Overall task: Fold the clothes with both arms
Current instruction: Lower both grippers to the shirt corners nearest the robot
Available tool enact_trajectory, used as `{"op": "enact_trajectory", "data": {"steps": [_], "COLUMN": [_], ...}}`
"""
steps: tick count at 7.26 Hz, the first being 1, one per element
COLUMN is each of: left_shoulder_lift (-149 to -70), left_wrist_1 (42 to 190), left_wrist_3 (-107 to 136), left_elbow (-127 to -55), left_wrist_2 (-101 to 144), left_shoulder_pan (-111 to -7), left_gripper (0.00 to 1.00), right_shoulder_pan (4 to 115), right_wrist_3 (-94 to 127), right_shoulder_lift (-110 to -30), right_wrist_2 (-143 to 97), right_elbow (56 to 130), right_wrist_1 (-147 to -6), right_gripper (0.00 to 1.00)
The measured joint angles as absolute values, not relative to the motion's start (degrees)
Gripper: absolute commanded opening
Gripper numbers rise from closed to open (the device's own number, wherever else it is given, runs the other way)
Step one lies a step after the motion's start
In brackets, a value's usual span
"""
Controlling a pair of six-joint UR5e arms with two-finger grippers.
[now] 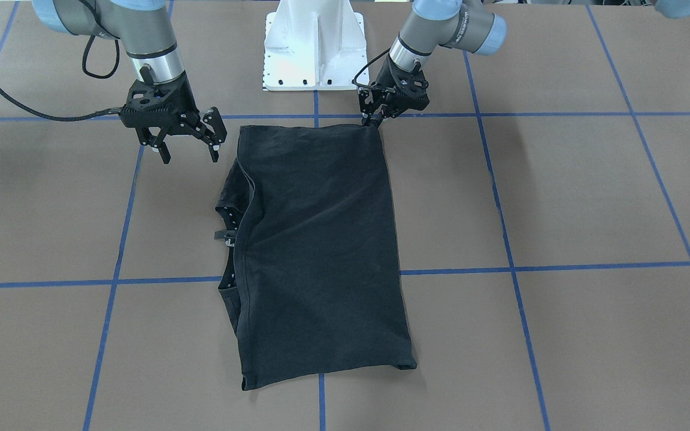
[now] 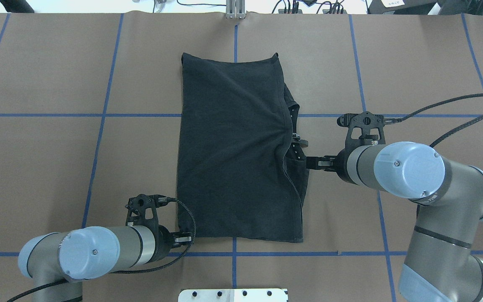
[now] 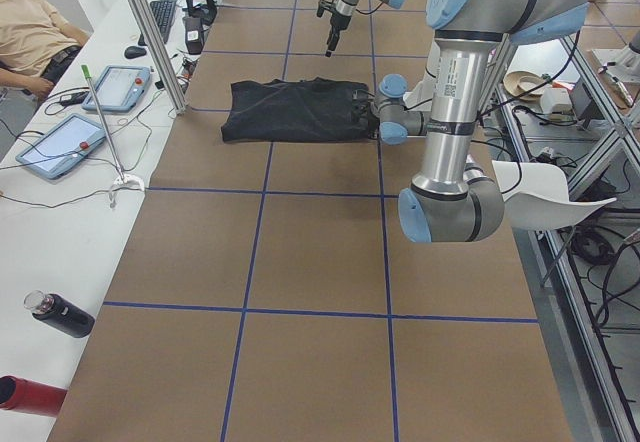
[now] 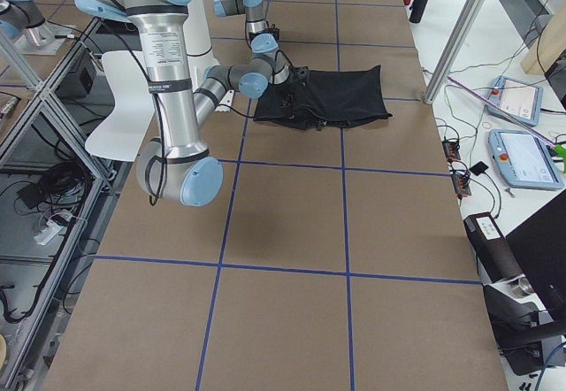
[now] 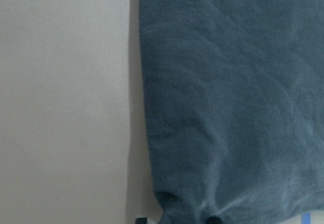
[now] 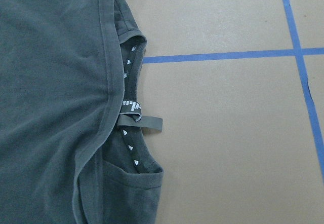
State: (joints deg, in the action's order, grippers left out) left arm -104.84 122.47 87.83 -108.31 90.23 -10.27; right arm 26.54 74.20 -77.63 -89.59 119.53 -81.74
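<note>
Clock read from overhead, 12 = away from robot. Closing with black left fingers on the 7 o'clock corner of the black short-sleeved cotton T-shirt, low at desk level. Spread wide and holding nothing at black right fingers, hovering just off the shirt's edge at about 4 o'clock, apart from the cloth, looking down on the triangle-printed collar band.

Shirt flat mid-desk, doubled over once, plain side up, collar end toward 3.

Judged mid-fold: one corner being taken, second grasp pending. Next: drop right fingers onto the 5 o'clock corner, close, lift both at matched height, carry toward 12. Watch for dragging the under-layer.

Wide bare brown paper-covered desk at 9, 12 and 3. White metal pedestal base close at 6, so sweep away from it.
</note>
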Motion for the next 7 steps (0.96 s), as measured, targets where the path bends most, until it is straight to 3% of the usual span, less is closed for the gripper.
{"op": "enact_trajectory", "data": {"steps": [3, 7], "left_shoulder_lift": [-103.6, -102.6], "left_wrist_1": [122.3, 122.2], "left_wrist_3": [88.1, 88.3], "left_elbow": [-111.8, -113.8], "left_wrist_2": [89.8, 89.4], "left_shoulder_pan": [-10.7, -10.7], "left_gripper": [0.0, 0.0], "right_shoulder_pan": [26.4, 17.7], "right_wrist_3": [74.8, 91.6], "right_shoulder_lift": [-77.7, -75.9], "right_wrist_2": [-89.2, -80.1], "right_elbow": [119.1, 117.0], "right_wrist_1": [-81.7, -81.6], "right_gripper": [1.0, 0.81]}}
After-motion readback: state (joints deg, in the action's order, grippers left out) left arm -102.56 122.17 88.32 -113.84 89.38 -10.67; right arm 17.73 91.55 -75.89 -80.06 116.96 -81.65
